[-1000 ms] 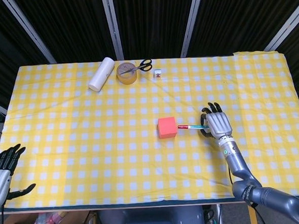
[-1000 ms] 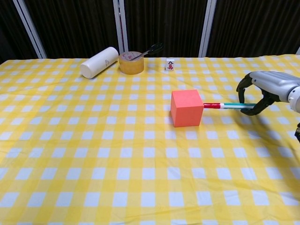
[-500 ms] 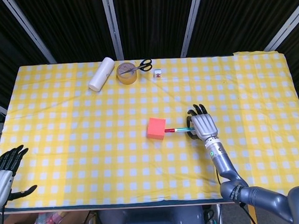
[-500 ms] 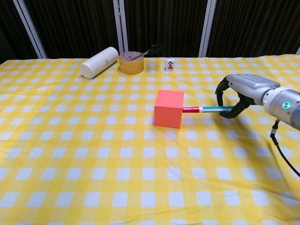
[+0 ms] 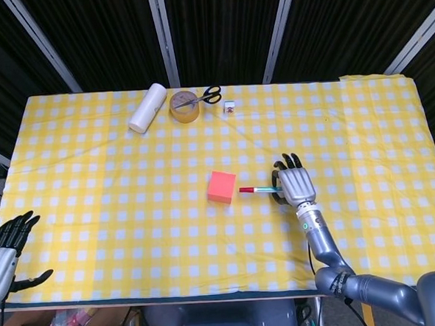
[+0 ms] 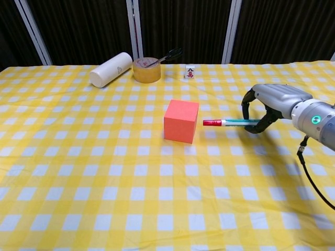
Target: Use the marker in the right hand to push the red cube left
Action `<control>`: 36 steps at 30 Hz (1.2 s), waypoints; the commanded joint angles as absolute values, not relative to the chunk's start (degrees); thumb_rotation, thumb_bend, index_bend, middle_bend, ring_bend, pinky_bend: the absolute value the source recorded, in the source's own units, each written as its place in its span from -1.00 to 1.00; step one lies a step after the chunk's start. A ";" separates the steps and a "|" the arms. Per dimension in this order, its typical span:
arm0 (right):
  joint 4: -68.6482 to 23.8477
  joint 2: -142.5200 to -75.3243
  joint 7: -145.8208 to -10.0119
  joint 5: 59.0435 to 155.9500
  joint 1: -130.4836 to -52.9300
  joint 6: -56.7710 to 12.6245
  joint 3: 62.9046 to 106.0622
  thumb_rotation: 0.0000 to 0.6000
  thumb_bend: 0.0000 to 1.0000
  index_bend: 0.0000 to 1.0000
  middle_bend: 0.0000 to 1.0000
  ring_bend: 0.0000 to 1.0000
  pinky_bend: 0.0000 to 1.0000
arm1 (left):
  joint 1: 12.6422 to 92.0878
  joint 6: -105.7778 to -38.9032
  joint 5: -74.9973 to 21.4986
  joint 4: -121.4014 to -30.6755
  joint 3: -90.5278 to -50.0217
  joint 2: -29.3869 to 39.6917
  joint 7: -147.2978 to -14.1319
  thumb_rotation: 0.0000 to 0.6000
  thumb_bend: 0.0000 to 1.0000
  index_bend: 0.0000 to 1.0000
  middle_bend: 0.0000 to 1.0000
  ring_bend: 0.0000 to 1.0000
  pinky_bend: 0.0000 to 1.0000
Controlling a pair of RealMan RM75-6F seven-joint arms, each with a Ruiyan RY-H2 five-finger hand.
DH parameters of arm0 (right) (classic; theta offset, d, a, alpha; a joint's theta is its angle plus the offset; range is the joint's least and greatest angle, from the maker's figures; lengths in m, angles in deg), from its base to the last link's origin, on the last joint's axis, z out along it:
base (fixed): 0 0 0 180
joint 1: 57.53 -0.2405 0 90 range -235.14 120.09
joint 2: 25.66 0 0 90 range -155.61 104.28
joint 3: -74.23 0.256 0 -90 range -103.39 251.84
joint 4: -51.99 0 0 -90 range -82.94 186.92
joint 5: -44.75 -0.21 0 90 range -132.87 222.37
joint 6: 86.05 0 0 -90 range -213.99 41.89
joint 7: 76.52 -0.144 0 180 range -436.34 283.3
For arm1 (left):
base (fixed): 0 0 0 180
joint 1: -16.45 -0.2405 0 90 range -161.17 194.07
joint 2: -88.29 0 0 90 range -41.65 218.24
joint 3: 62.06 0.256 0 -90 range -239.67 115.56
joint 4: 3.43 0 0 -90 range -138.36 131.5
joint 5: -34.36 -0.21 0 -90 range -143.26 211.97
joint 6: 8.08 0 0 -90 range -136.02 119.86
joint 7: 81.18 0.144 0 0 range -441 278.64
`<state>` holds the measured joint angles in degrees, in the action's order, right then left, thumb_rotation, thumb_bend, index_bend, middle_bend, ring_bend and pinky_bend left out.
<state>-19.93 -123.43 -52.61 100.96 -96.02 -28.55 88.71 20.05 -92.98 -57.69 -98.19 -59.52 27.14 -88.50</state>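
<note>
Matt red cube (image 6: 181,121), glossy plastic marker (image 6: 230,123), checked cloth tablecloth (image 6: 104,172), metallic right hand (image 6: 272,102)

A table (image 5: 95,215) covered with a yellow-and-white checked cloth (image 6: 78,183) carries everything. Near its middle a red cube (image 5: 221,187) rests on the cloth. Along the far edge, a white cylinder (image 5: 147,108) lies on its side, and just to its right sits a roll of tape (image 5: 184,108) with a pair of black-handled scissors (image 5: 207,97) lying across its top. A small white block with a red mark (image 6: 190,72) stands to the right of the tape, apart from it.
</note>
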 commanded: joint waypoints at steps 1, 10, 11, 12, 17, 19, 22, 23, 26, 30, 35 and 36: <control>-20.60 -123.09 -51.74 99.95 -95.37 -27.72 88.60 1.00 -0.09 0.28 -0.48 -0.88 -0.98 | 20.04 -93.07 -57.83 -98.15 -59.48 27.17 -88.54 1.00 -1.00 -1.00 -1.00 -1.00 -1.00; -22.56 -123.83 -48.76 97.84 -95.35 -25.52 89.12 1.00 -0.09 0.28 -0.48 -0.88 -0.98 | 20.15 -92.96 -58.13 -98.19 -59.31 27.05 -88.17 1.00 -1.00 -1.00 -1.00 -1.00 -1.00; -22.59 -124.11 -48.53 97.64 -95.56 -25.49 89.29 1.00 -0.09 0.28 -0.48 -0.88 -0.98 | 20.17 -92.92 -58.09 -98.25 -59.32 27.04 -88.11 1.00 -1.00 -1.00 -1.00 -1.00 -1.00; -22.54 -124.58 -48.08 97.41 -95.95 -25.47 89.50 1.00 -0.09 0.28 -0.48 -0.88 -0.98 | 20.20 -92.89 -58.05 -98.29 -59.34 27.04 -88.08 1.00 -1.00 -1.00 -1.00 -1.00 -1.00; -20.82 -127.79 -45.37 95.98 -98.49 -25.84 90.64 1.00 -0.09 0.28 -0.48 -0.88 -0.98 | 20.51 -92.10 -58.36 -98.60 -58.93 27.27 -88.64 1.00 -1.00 -1.00 -1.00 -1.00 -1.00; -19.78 -129.39 -44.51 95.29 -99.69 -26.04 91.33 1.00 -0.09 0.28 -0.48 -0.88 -0.98 | 20.56 -92.16 -58.46 -98.63 -58.93 27.42 -89.03 1.00 -1.00 -1.00 -1.00 -1.00 -1.00; -18.71 -131.18 -43.72 94.68 -100.95 -26.03 92.06 1.00 -0.09 0.28 -0.48 -0.88 -0.98 | 20.60 -92.41 -58.45 -98.31 -59.12 27.47 -89.26 1.00 -1.00 -1.00 -1.00 -1.00 -1.00; -18.25 -131.93 -43.40 94.50 -101.51 -26.07 92.32 1.00 -0.09 0.28 -0.48 -0.88 -0.98 | 20.63 -92.39 -58.40 -98.29 -59.14 27.50 -89.57 1.00 -1.00 -1.00 -1.00 -1.00 -1.00; -17.39 -133.64 -42.62 94.28 -102.81 -26.11 92.78 1.00 -0.09 0.28 -0.48 -0.88 -0.98 | 20.70 -92.45 -58.46 -98.20 -59.16 27.69 -90.20 1.00 -1.00 -1.00 -1.00 -1.00 -1.00; -16.92 -135.40 -41.79 94.20 -104.14 -25.92 93.21 1.00 -0.09 0.28 -0.48 -0.88 -0.98 | 20.70 -92.65 -58.65 -98.04 -59.11 27.84 -90.77 1.00 -1.00 -1.00 -1.00 -1.00 -1.00; -17.10 -136.28 -40.50 94.14 -104.94 -24.98 93.50 1.00 -0.09 0.28 -0.48 -0.88 -0.98 | 20.61 -92.78 -58.59 -98.06 -59.05 28.00 -91.20 1.00 -1.00 -1.00 -1.00 -1.00 -1.00; -17.28 -136.27 -40.31 94.03 -104.89 -24.73 93.50 1.00 -0.09 0.28 -0.48 -0.88 -0.98 | 20.60 -92.75 -58.54 -98.06 -59.03 28.02 -91.24 1.00 -1.00 -1.00 -1.00 -1.00 -1.00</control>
